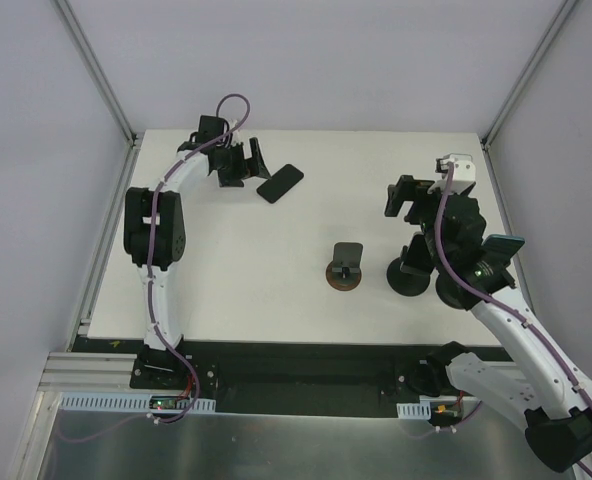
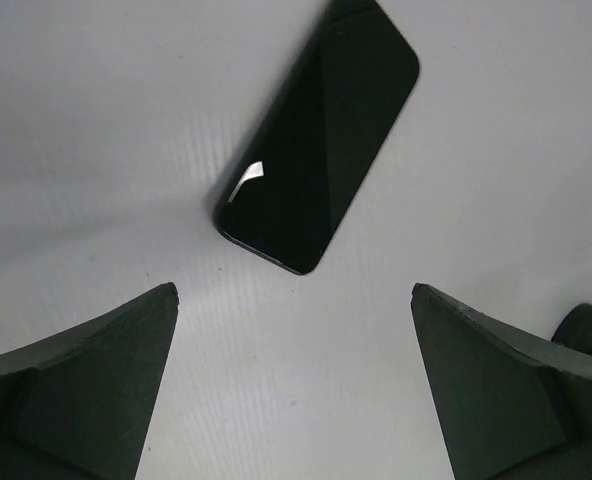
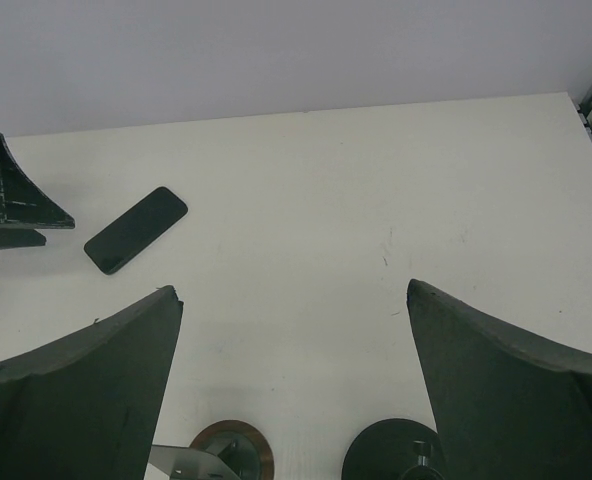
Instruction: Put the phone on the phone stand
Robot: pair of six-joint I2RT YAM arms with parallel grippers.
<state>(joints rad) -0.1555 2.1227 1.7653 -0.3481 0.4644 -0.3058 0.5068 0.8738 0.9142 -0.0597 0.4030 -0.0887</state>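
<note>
White table. Left gripper, jaws wide and empty, hovers just beside the phone, which lies flat near the back, just left of centre. Right gripper, also wide, hangs above the stand and the black disc beside it.

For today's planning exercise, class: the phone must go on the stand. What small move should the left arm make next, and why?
Probably ease the open left pincer forward over the flat black rectangular phone: it lies untouched just ahead of the fingertips, far from the brown-based phone stand.
</note>
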